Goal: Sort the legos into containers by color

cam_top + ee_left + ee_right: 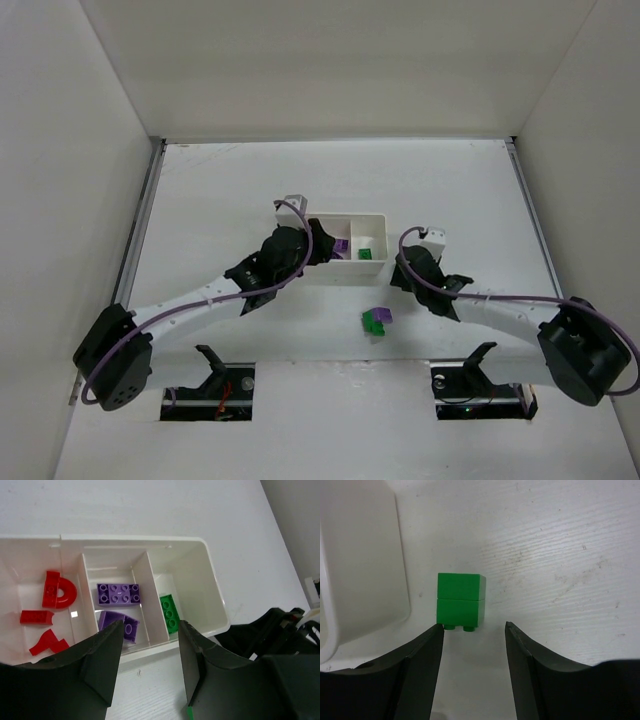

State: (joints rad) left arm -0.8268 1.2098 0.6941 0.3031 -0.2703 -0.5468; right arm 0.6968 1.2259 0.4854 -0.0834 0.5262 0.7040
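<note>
While you look from above, the white tray [350,215] sits mid-surface [220,200], loose legos [377,320] green and purple near it | left wrist: your left end effector [150,632] spread, empty, above the tray's near wall; red pieces [59,591] left compartment, purple bricks [118,594] middle, green brick [169,612] right | right wrist: your right end effector [474,630] spread, green block [461,600] just ahead of its tips, beside the tray

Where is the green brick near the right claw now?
In the right wrist view, the green brick lies on the table just ahead of the right claw, beside the white tray and its outer wall on the view's left.
</note>
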